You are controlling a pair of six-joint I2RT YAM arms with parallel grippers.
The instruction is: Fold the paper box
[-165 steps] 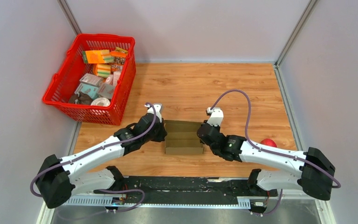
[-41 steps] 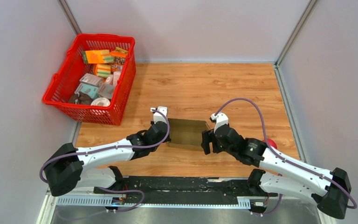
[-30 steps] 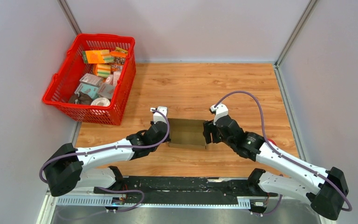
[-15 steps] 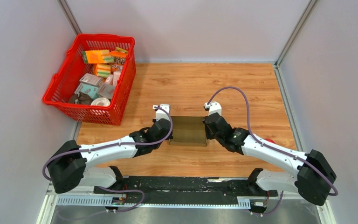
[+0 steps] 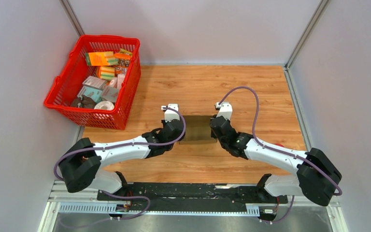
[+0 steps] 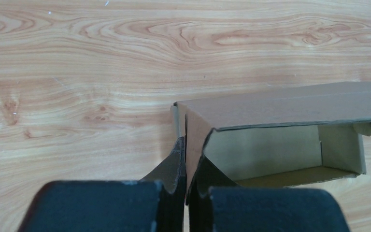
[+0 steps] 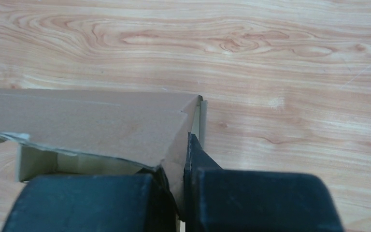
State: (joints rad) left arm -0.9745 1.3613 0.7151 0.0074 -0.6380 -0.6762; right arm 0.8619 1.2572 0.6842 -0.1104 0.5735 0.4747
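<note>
The paper box is a plain brown carton held between my two grippers at the middle of the wooden table. My left gripper is shut on its left end wall. In the left wrist view the fingers pinch that thin wall, and the box shows an open hollow inside under a top panel. My right gripper is shut on the right end wall. In the right wrist view the gripper clamps the wall's edge, and the box's brown panel stretches away to the left.
A red plastic mesh basket full of colourful packets stands at the back left. A small red object peeks out behind my right arm. Grey walls close the table at the back and on both sides.
My right gripper has moved in and shut on the box's right end wall. Both arms have carried the box a little farther from their bases, and it looks narrower from above.
</note>
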